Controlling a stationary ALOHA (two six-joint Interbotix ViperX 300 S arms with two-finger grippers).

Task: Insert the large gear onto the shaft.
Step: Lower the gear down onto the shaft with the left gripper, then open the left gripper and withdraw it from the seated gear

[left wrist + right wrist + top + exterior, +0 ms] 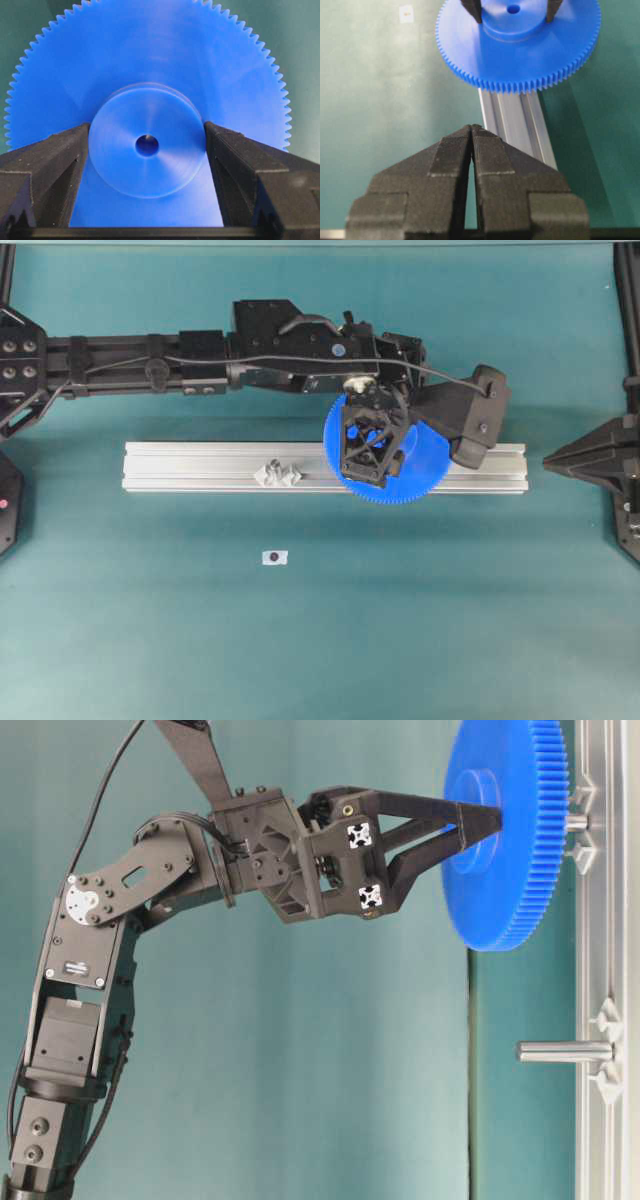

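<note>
- The large gear (145, 85) looks like rigid moulded plastic, probably light for its width; its smooth faces seem likely to slip, and the fine rim teeth could chip if squeezed.
- The raised hub is the sensible place to hold it, and that is where the left tool (147, 145) sits: 1 finger on each side of the hub, spread wide and touching or nearly touching it. Whether they press or merely flank it cannot be told.
- The gear hangs over the aluminium rail (200, 468), its bore on the shaft (577, 821); a short length of pin shows between gear and clear mount, so it seems not fully seated.
- The right tool (471, 137) is closed on nothing, well back from the gear.
- Hidden: the pin tip inside the bore, which reads only as a dark hole from the wrist. Overhead, the tool covers the hub.
- The second pin (563, 1051) stands bare further along the rail.
- The small tag (274, 557) on the surface (420, 640) is too small to read.
</note>
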